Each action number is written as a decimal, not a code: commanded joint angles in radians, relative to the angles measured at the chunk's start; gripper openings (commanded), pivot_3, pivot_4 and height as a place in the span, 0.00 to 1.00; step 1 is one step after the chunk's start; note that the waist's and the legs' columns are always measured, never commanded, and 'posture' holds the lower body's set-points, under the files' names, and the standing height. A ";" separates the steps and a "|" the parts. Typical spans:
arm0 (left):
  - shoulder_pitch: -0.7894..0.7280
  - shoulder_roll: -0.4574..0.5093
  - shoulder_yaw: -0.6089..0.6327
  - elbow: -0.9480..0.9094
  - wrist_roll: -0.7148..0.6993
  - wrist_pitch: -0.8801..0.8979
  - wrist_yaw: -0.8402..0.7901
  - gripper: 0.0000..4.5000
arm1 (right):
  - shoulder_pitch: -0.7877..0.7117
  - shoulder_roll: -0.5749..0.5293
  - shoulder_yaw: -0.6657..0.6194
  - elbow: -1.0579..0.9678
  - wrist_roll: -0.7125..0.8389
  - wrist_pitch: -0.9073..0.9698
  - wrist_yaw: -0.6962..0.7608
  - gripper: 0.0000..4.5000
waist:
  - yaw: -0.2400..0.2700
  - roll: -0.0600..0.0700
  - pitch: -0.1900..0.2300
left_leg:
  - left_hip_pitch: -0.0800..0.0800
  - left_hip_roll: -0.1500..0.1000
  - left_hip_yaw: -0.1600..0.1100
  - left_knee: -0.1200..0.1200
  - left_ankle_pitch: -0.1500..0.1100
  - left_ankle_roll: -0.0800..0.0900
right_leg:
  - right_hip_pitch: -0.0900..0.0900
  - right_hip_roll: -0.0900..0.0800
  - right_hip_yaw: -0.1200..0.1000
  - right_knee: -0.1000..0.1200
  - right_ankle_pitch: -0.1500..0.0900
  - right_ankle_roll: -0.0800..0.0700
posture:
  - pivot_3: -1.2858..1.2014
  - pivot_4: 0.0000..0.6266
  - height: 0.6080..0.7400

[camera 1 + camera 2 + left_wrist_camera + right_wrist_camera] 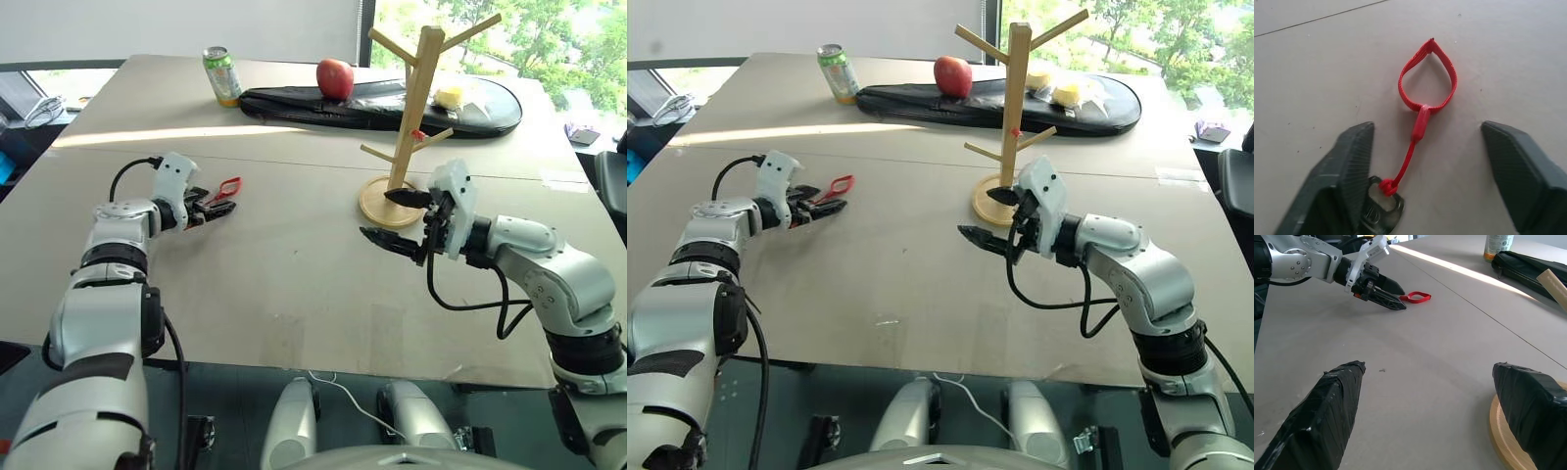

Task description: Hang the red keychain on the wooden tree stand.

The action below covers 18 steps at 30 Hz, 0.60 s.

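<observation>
A: Start from the wooden tree stand (414, 108). Where is your red keychain (1426, 93) from there?

B: You have it lying flat on the table (294, 284), well to the left of the stand's disc base and a little nearer the robot. Its strap loop points away from the left gripper (217, 208), and the cord runs back to a small metal end.

A: Is that gripper holding it?

B: No. In the left wrist view your two fingers (1347, 171) stand apart on either side of the cord, and the loop lies free beyond the tips. The metal end sits right against one finger, partly under it. So the jaws are parted around the cord, not closed on it.

A: And your other tool?

B: The right gripper (397, 217) hovers just in front of the stand's base, on the robot's side of it, pointing left towards the keychain. Its fingers are spread wide with nothing between them, and one fingertip sits over the rim of the base.

A: Anything else around the stand?

B: Behind it you have a long black case (382, 106) with a red apple (335, 78) on it. A green soda can (221, 75) stands further left of that.
</observation>
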 commanded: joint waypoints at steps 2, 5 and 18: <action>-0.003 -0.004 0.026 0.014 0.010 0.007 0.044 0.25 | -0.002 -0.007 -0.035 -0.059 0.031 0.010 -0.020 1.00 | -0.004 0.000 0.000 | 0.000 0.000 0.000 0.000 0.000 0.000 | 0.000 0.000 0.000 0.000 0.000 0.000 | 0.52 0.24 1.00; 0.000 -0.012 0.035 0.015 0.013 0.012 0.066 0.02 | -0.002 -0.010 -0.037 -0.065 0.039 0.015 -0.028 1.00 | -0.003 0.000 0.000 | 0.000 0.000 0.000 0.000 0.000 0.000 | 0.000 0.000 0.000 0.001 0.000 0.000 | 0.52 0.24 1.00; -0.028 0.010 0.093 -0.050 -0.038 -0.060 0.004 0.02 | 0.012 -0.013 -0.052 -0.117 0.063 0.010 -0.057 1.00 | -0.003 0.000 0.000 | 0.000 0.000 0.000 0.000 0.000 0.000 | 0.000 0.000 0.000 0.000 0.000 0.000 | 0.52 0.24 1.00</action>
